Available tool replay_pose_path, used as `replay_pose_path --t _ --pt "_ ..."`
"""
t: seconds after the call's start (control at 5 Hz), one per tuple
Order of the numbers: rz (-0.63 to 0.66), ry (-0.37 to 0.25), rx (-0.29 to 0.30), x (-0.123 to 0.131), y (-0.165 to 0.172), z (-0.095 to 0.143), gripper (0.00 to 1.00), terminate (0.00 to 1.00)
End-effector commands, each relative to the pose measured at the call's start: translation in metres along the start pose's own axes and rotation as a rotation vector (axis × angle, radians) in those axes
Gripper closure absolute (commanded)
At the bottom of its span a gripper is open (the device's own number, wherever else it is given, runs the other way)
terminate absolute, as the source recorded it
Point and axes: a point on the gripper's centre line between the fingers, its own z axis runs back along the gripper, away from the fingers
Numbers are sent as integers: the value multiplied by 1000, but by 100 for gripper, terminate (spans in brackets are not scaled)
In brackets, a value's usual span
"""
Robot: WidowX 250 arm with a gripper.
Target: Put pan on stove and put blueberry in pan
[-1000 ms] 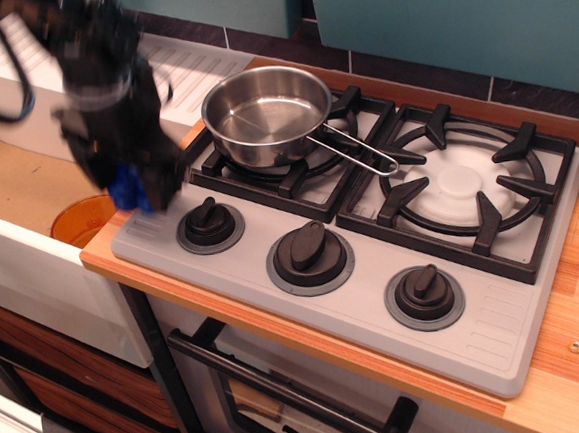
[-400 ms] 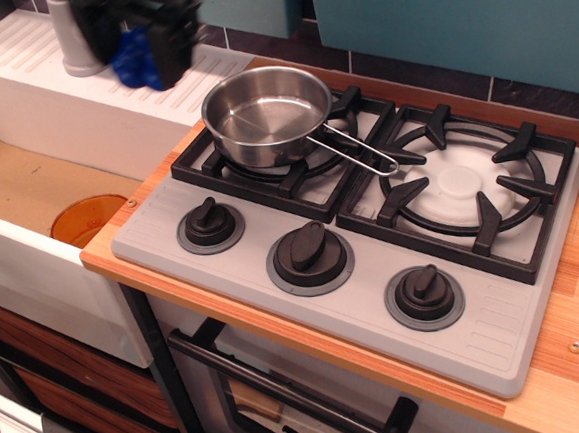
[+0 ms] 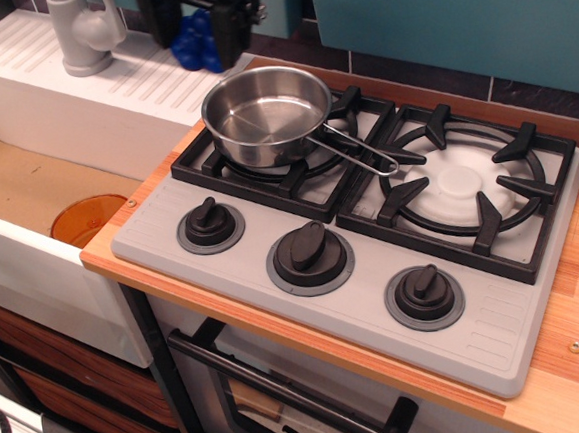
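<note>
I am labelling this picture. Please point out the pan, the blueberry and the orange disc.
pan (image 3: 261, 113): camera view, bare inner bottom.
blueberry (image 3: 194, 41): camera view, blue cluster between the fingers.
orange disc (image 3: 81, 219): camera view, visible top face in the sink.

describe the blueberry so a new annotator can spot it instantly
Start at the grey stove and find the steel pan on its left burner. Look up and left of the pan, above the white ribbed drainboard: the blueberry sits clamped between the black jaws of the gripper. It is the only bright blue, bumpy cluster in view.
</note>
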Motion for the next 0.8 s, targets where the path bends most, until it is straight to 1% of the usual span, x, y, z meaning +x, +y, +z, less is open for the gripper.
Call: replay_pose_path --t 0.0,0.2,0.4,0.6 --pt "5 -74 -10 28 -20 -3 100 0" --pt "-16 -80 -37 28 -26 -9 100 0" --pt "-25 -95 -35 28 -25 -11 0 0" --pt "-29 -98 -26 27 -24 -10 0 0"
